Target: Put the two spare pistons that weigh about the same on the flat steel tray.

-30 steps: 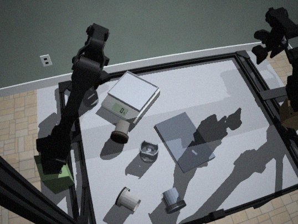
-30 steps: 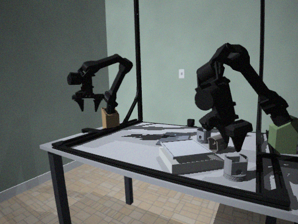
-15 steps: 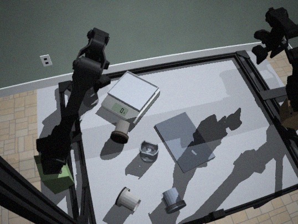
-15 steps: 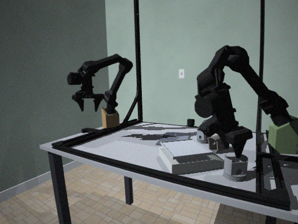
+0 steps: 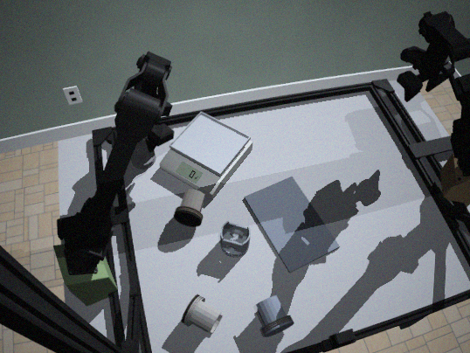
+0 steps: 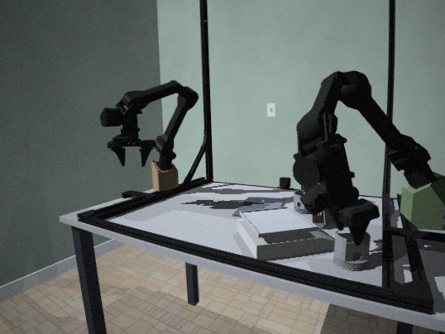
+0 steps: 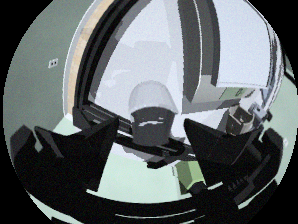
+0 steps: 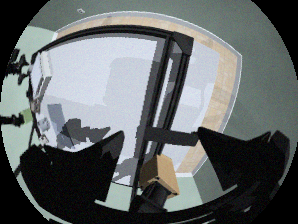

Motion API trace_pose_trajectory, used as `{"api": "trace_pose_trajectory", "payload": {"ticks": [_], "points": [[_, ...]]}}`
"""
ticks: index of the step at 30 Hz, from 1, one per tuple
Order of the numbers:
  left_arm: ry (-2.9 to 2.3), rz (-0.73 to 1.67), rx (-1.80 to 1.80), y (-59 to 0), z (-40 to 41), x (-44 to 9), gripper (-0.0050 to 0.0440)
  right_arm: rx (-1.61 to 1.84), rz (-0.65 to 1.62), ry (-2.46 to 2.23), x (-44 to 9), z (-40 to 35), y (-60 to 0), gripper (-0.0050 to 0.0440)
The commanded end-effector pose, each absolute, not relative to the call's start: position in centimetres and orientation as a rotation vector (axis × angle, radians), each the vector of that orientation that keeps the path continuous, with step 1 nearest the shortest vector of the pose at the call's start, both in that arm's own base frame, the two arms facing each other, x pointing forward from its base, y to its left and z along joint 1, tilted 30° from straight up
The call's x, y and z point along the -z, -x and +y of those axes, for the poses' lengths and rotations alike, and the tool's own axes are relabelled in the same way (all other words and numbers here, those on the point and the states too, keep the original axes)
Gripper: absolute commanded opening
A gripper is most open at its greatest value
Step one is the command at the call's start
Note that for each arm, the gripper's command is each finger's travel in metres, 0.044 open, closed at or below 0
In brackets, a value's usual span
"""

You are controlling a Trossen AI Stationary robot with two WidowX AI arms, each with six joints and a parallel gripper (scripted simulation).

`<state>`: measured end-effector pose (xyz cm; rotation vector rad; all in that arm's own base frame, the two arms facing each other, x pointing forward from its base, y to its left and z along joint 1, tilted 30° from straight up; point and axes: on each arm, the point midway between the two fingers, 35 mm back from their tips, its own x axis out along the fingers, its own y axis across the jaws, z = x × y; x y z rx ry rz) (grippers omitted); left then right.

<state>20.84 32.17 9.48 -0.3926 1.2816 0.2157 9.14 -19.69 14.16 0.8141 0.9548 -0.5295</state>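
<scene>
- Top view: five pistons are on the table (image 5: pixel 306 135) (image 6: pixel 174 231) (image 7: pixel 135 55) (image 8: pixel 85 70), all beside the steel tray (image 5: pixel 279 210) (image 8: pixel 55 114), which lies flat.
- Left hand (image 5: pixel 163 122) (image 6: pixel 349 236) (image 7: pixel 151 121): fingers spread, gripping nothing. It is low at the upright piston (image 5: pixel 145 160) (image 6: pixel 351 254) (image 7: pixel 152 125) near the scale; in its wrist view that piston appears between the fingertips. Contact cannot be told.
- Right hand (image 5: pixel 417 93) (image 6: pixel 133 165) (image 8: pixel 161 131): fingers spread wide, gripping nothing, raised in the air at the tan base (image 6: pixel 165 179) (image 8: pixel 160 175) end, well apart from the pistons.
- Scale (image 5: pixel 210 144) (image 6: pixel 277 241) (image 7: pixel 244 45) (image 8: pixel 42 75): bare pan, display reading 0.
- Tan piston (image 5: pixel 190 207) (image 7: pixel 240 120): just beside the display edge of the scale; contact cannot be told.
- Grey piston (image 5: pixel 235 238): between the tan piston and the tray, near the tray.
- Cream piston (image 5: pixel 203 314) and blue-grey piston (image 5: pixel 273 315): near the bottom of the top view, apart from each other and from the tray.
- Piston weights: not determinable from these views.
</scene>
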Motion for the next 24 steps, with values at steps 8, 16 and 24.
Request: {"api": "trace_pose_trajectory", "payload": {"ticks": [8, 16, 24], "points": [[0.401, 1.291, -0.213, -21.2, 31.9, -7.4, 0.0378, 0.525, 0.953, -0.813, -14.2, -19.7, -9.2, 0.044], [0.401, 1.291, -0.213, -21.5, 31.9, -6.4, 0.0378, 0.525, 0.953, -0.813, -14.2, -19.7, -9.2, 0.044], [0.402, 1.292, -0.213, -21.8, 31.7, -5.2, 0.0378, 0.525, 0.953, -0.813, -14.2, -19.7, -9.2, 0.044]]}}
